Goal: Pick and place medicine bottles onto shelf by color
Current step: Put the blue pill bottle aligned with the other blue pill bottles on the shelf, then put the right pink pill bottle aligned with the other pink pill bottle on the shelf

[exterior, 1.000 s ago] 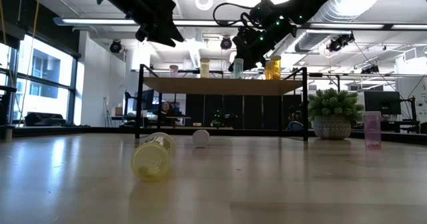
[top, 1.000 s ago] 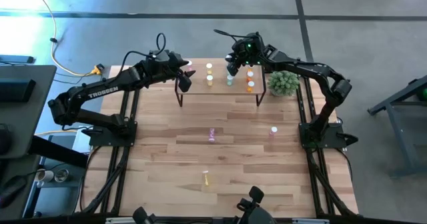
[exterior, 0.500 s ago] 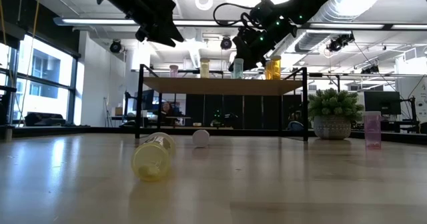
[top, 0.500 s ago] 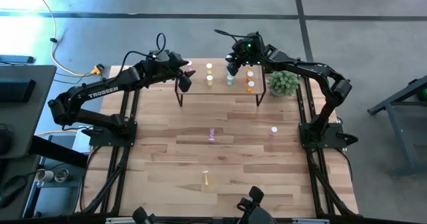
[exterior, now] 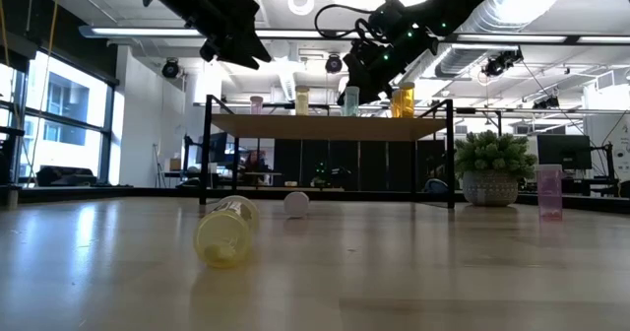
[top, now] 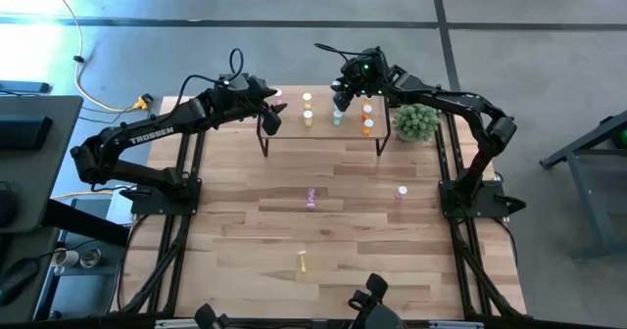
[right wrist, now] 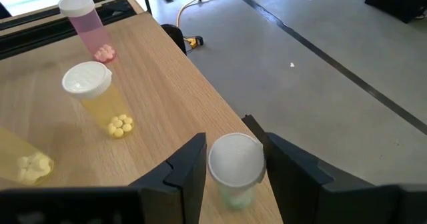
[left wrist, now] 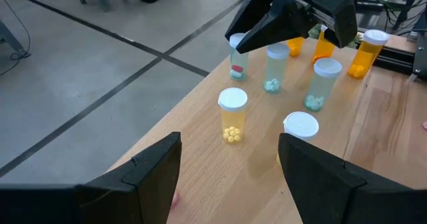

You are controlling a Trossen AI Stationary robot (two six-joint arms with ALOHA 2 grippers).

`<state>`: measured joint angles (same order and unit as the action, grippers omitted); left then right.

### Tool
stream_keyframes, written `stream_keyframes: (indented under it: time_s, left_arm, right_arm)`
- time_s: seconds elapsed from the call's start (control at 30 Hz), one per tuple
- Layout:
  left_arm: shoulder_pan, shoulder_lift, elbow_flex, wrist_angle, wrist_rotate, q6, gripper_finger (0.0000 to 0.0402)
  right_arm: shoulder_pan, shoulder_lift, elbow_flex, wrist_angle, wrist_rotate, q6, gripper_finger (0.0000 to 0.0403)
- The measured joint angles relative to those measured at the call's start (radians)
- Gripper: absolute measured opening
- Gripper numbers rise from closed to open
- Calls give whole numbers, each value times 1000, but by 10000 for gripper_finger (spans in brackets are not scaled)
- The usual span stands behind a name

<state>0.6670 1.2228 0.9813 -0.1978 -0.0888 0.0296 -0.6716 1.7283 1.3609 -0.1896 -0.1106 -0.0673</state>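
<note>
The shelf (top: 323, 133) stands at the table's far side with medicine bottles upright on it: pink (right wrist: 87, 24), yellow (right wrist: 97, 97), pale green (left wrist: 275, 67) and orange (left wrist: 363, 51). My right gripper (right wrist: 233, 151) is open over the shelf's far edge. Its fingers stand close on either side of a pale green bottle's white cap (right wrist: 235, 159), with a thin gap at each side. That bottle stands on its base on the shelf. My left gripper (left wrist: 230, 161) hangs open above the shelf's left end, holding nothing.
On the tabletop a yellow bottle (top: 302, 262) lies on its side near the front. A pink one (top: 312, 199) lies at the middle, and another pink one (top: 401, 192) stands toward the right. A potted plant (top: 416, 121) sits right of the shelf.
</note>
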Motion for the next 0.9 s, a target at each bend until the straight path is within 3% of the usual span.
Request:
stream_keyframes:
  time_s: [0.9]
  left_arm:
    - [0, 0, 0, 0, 0, 0, 239]
  right_arm:
    - [3, -99, -2, -6, 1, -19, 142]
